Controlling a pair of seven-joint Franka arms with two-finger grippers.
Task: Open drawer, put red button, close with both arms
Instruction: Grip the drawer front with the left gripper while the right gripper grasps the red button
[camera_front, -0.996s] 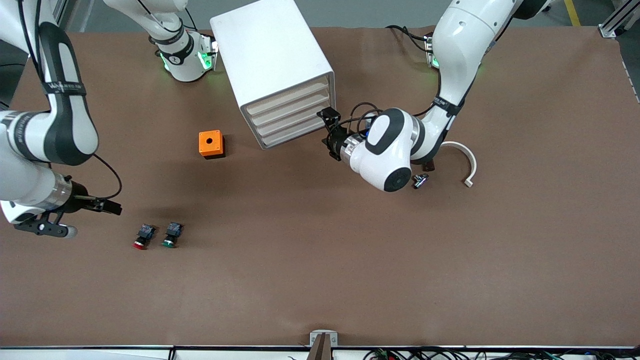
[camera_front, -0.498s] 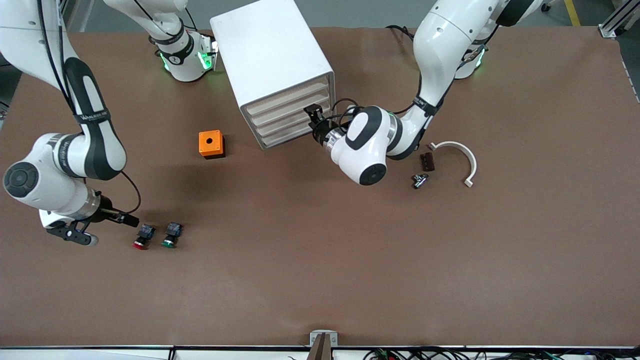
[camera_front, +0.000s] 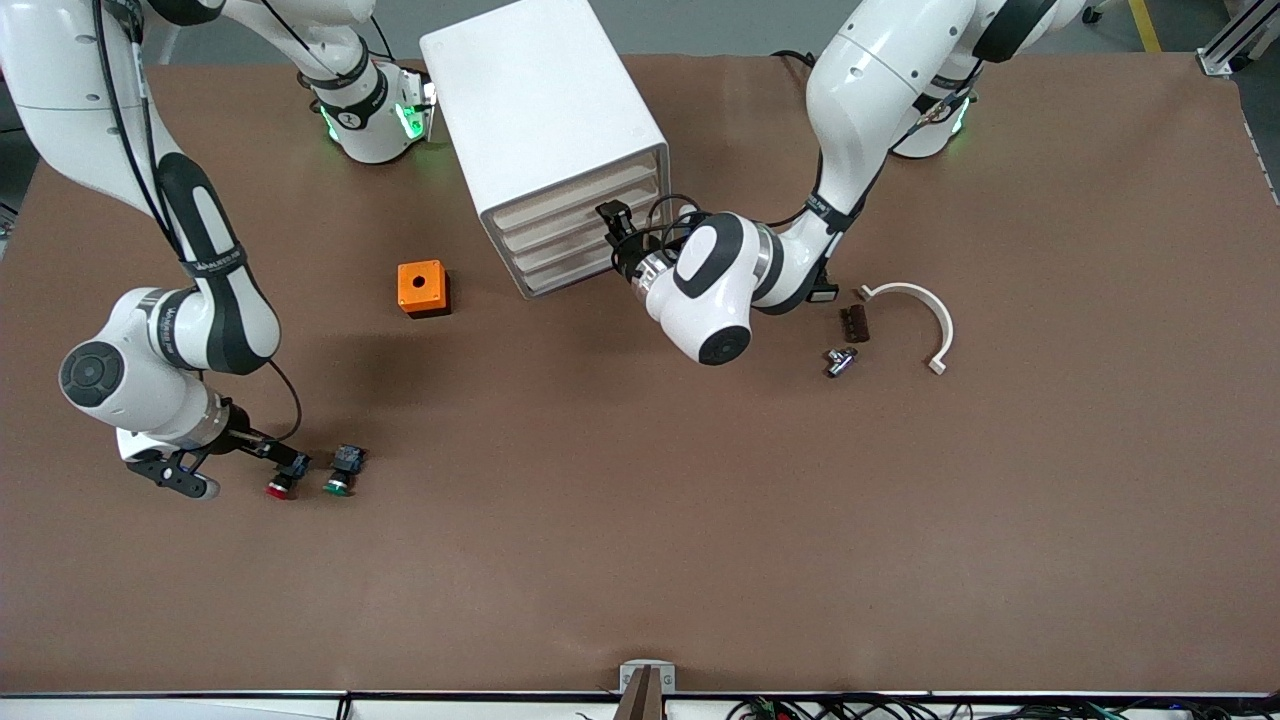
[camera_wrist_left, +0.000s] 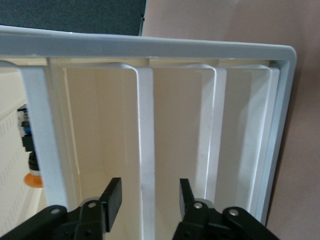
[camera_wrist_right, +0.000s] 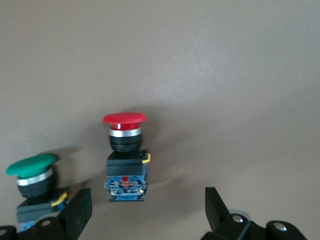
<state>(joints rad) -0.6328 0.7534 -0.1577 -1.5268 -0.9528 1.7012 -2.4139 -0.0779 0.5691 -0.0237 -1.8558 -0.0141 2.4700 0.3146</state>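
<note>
Nearest the front camera, toward the right arm's end of the table (camera_front: 700, 550): red button (camera_front: 279, 487) (camera_wrist_right: 125, 155), lying on its side, cap toward 7 o'clock, blue rear block toward 1 o'clock. Just beside it at 3 o'clock, not touching: green button (camera_front: 340, 480) (camera_wrist_right: 31, 185), lying the same way.

Right gripper (camera_front: 290, 463) (camera_wrist_right: 145, 210) low at the red button's rear block, coming from 9 o'clock. Fingers spread wide, one on each side of the block, not touching it; one finger between the two buttons.

Farther, toward the left arm's end: small metal part (camera_front: 840, 360); at its 12 o'clock a brown block (camera_front: 853, 322); at 2 o'clock a white arc (camera_front: 925, 310).

Near the middle: orange box (camera_front: 421, 287) with a round hole on top, at 8 o'clock of the cabinet (camera_front: 540, 110).

Left gripper (camera_front: 612, 222) (camera_wrist_left: 150, 200) at the cabinet's front, fingers apart, astride the white lip of one drawer (camera_wrist_left: 145, 125) without pinching it. Cannot tell which of the four. All four shut.
</note>
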